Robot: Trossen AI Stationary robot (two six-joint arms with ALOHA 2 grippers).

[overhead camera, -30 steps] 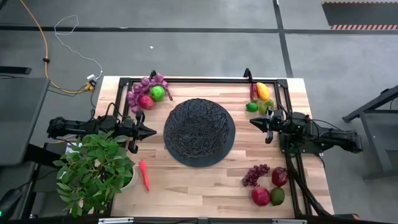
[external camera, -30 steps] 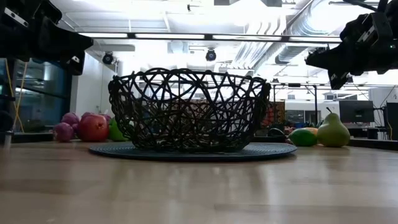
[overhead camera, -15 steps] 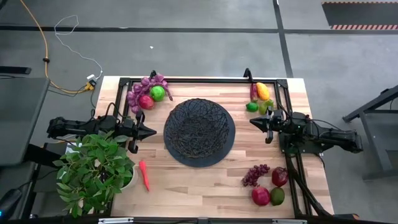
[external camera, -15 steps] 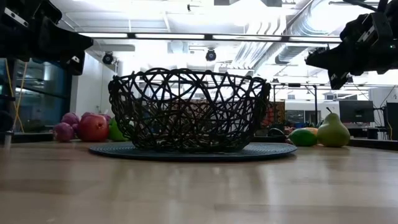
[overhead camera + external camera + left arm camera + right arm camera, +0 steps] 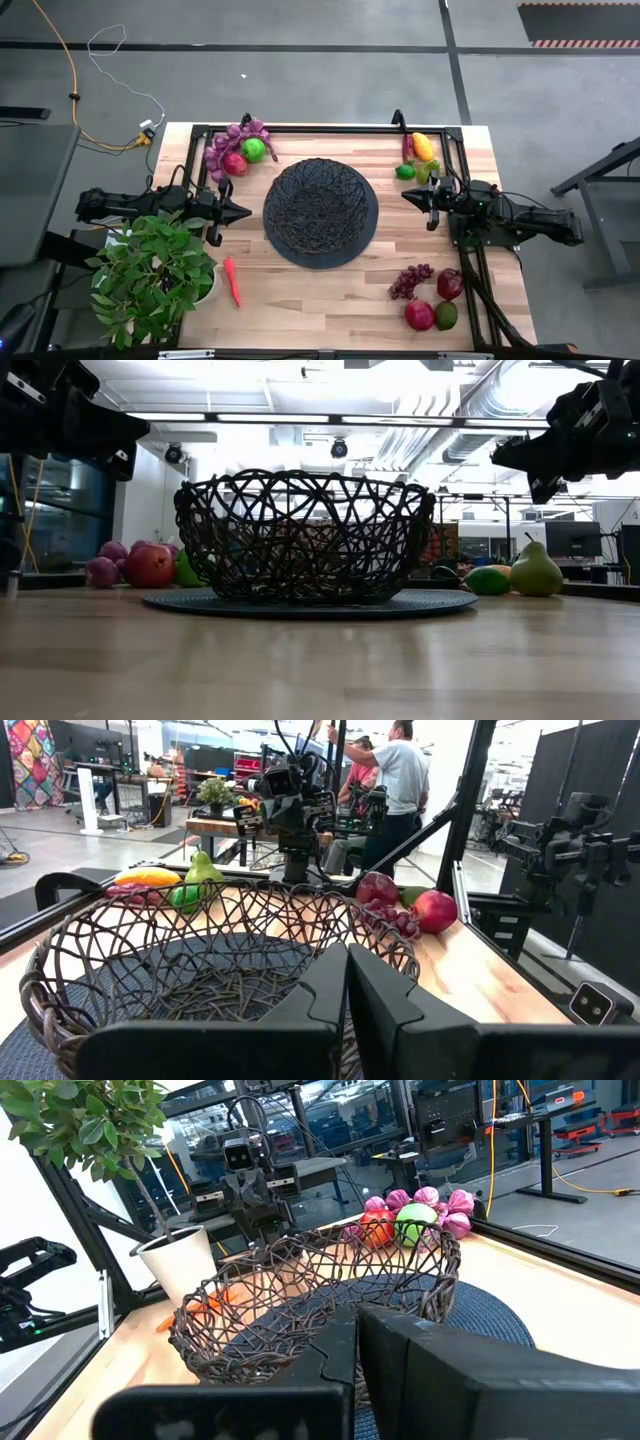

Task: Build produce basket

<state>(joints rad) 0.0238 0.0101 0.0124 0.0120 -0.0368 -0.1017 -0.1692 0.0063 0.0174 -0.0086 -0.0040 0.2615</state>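
Between the two end effectors, left (image 5: 240,212) and right (image 5: 409,197), both pressed together and holding nothing, sits the woven black mesh basket (image 5: 320,212), empty; nothing is loaded yet, and the glossy round fruits (image 5: 245,152), knobbly grapes (image 5: 410,280) and slim pepper (image 5: 232,281) lie around on the wooden desk (image 5: 330,290)

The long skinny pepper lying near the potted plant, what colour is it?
Red-orange. The slim pepper shows best in the high view, lying on the wooden table.
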